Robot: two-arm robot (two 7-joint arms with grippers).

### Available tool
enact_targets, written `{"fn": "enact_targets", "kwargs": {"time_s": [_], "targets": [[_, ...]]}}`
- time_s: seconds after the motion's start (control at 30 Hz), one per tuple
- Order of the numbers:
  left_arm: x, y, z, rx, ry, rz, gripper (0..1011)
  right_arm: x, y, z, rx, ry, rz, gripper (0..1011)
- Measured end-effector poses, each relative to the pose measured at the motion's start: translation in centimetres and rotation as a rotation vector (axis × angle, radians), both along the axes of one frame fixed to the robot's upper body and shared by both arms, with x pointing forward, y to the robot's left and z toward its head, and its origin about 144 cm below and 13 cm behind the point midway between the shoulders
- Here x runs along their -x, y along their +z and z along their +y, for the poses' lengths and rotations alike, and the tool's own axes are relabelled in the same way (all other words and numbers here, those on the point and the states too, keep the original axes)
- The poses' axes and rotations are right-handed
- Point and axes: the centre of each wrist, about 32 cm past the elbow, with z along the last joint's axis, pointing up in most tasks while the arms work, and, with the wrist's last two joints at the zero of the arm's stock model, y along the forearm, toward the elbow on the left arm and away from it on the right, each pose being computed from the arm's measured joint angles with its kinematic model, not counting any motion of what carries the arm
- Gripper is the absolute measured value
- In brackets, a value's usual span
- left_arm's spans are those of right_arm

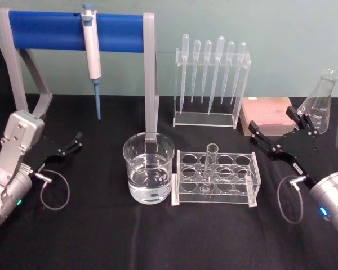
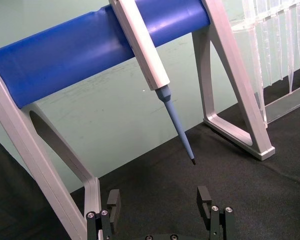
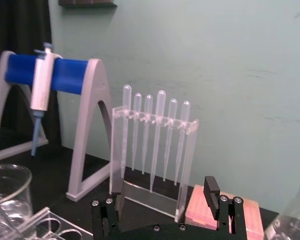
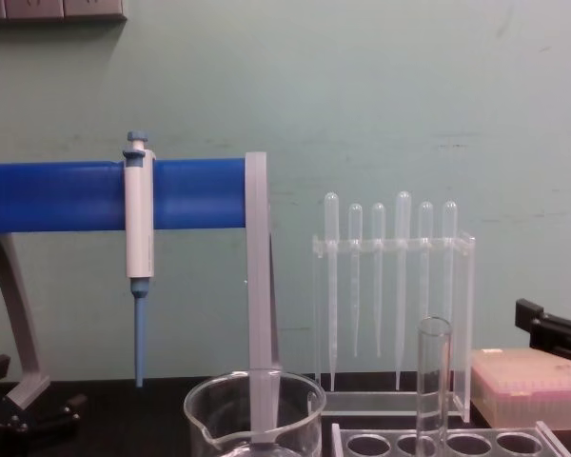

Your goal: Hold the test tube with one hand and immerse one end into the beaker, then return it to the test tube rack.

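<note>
The test tube (image 1: 210,163) stands upright in a clear rack (image 1: 216,198) at the table's middle, also seen in the chest view (image 4: 434,381). Just left of the rack sits the beaker (image 1: 149,169), partly filled with clear liquid, its spouted rim low in the chest view (image 4: 254,405). My right gripper (image 1: 272,119) hovers open to the right of the rack, empty, its fingers (image 3: 211,186) spread wide. At the far left my left gripper (image 1: 75,142) is open and empty too, well away from the beaker, with both fingertips (image 2: 204,192) apart.
A blue-barred stand (image 1: 45,31) carrying a blue-tipped pipettor (image 1: 91,50) fills the back left. A clear rack of plastic pipettes (image 1: 211,79) stands behind the tube rack. A pink tip box (image 1: 267,112) and a conical flask (image 1: 321,101) sit at the back right.
</note>
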Motion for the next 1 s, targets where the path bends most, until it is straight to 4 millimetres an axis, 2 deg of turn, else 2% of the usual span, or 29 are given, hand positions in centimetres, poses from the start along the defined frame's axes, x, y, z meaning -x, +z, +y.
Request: {"fn": "enact_targets", "kwargs": {"time_s": [0.23,1.0], "targets": [[0.00,0.00,0.00,0.000,0.000,0.000,1000,-0.19,-0.67,0.27,0.007,-0.005,0.005,1002],[0.00,0.00,0.00,0.000,0.000,0.000,1000,-0.13,-0.51,0.29,0.008,-0.004,0.003,1002]]}}
